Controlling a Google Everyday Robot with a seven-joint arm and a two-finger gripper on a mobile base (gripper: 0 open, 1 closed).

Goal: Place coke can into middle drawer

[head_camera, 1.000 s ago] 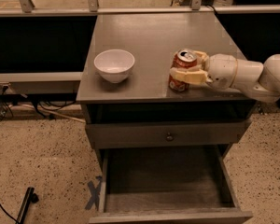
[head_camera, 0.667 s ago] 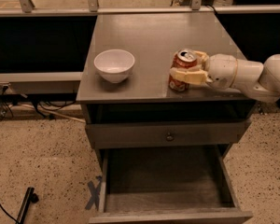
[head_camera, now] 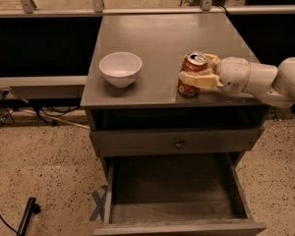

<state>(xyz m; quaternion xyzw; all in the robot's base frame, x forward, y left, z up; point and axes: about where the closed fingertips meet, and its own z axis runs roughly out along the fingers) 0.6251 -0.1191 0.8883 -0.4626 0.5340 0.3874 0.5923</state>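
- Coke can (head_camera: 189, 88) stands upright near the front right edge of the bench (head_camera: 162, 38), well apart from the white bowl (head_camera: 120, 69).
- Tool (head_camera: 194, 69) reaches in from the right, its two pale fingers clenched on the can, one in front and one behind.
- Middle drawer (head_camera: 172, 200) hangs open below, under the closed drawer front (head_camera: 137, 142) with its knob.
- Risk: the hold is sideways, so a slick can may tilt or slip on the lift.
- Risk: descending too close to the bench edge or the closed front could knock the can loose before it reaches the drawer floor.
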